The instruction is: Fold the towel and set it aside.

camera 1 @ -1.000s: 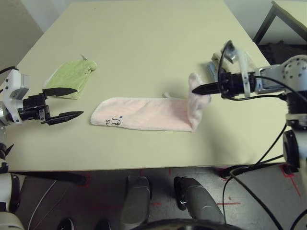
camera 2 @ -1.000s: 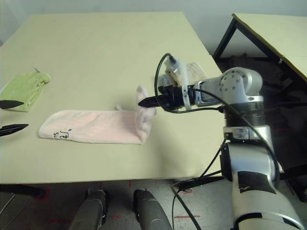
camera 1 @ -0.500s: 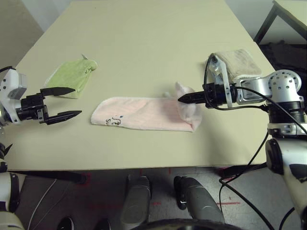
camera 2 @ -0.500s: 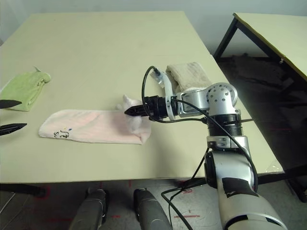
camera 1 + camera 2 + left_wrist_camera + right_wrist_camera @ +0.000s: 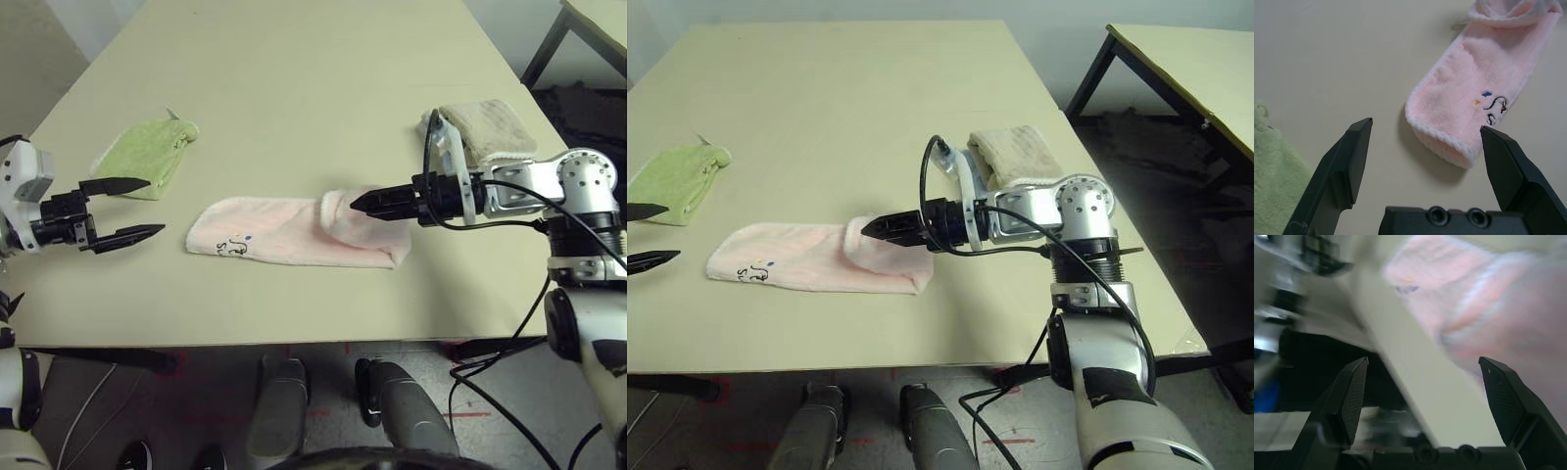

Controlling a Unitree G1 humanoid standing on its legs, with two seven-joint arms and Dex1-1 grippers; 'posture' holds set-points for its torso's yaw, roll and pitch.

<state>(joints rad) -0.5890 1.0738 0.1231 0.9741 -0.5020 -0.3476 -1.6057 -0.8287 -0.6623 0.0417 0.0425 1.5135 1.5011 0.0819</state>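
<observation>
Towel (image 5: pixel 294 231): a long pink strip on the bench (image 5: pixel 313 88) near the front edge, right end doubled over onto itself, so one fold looks begun.
Right claw (image 5: pixel 361 204): wide, empty, just over that folded end.
Left claw (image 5: pixel 139 208): wide, empty, waiting off the lettered end, likely for the next fold.

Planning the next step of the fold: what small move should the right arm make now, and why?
Probably draw the right gripper back off the pink towel. Its fingers are open and the towel's end lies folded over, so nothing is held.
</observation>
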